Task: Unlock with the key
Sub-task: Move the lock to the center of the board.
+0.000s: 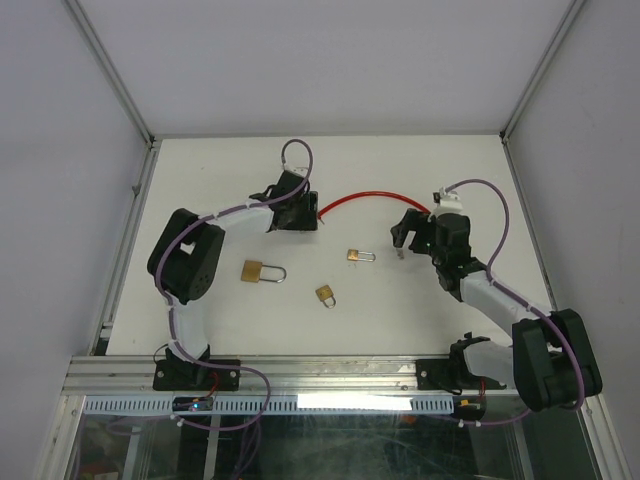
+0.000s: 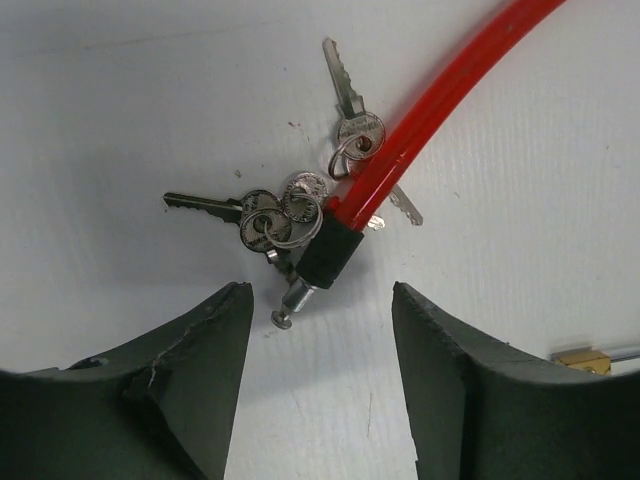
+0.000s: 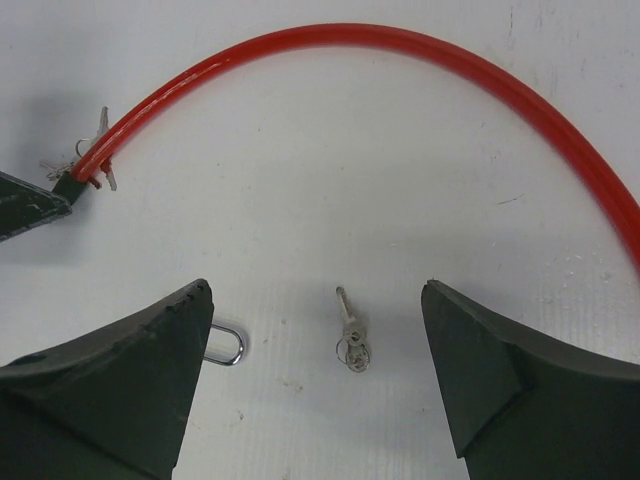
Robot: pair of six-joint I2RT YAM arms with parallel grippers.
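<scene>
Dark padded fingers [image 2: 150,400] of the left gripper [image 2: 320,295] fill the bottom of the left wrist view, spread wide and holding nothing. Just beyond the gap lies a bunch of keys [image 2: 265,222] on rings, touching the black end cap [image 2: 330,255] of a red cable [image 2: 440,100]. The cable's metal pin [image 2: 290,308] points toward the gripper.

From above, a large brass padlock [image 1: 255,271] sits on the white table [image 1: 450,170] near the left arm. A small padlock [image 1: 326,295] and a second small padlock [image 1: 357,256] lie further right. The cable arcs right to the right gripper [image 3: 317,288], also spread and empty, hovering over a single key [image 3: 350,328] that lies flat on the table.

The task looks to be at its start, with a key to be picked up and none in a lock. Which key fits which lock cannot be told. The next move likely calls for one gripper to lower and pinch a key by its head. That is awkward with the keys lying flat. The other gripper would then steady the lock.
</scene>
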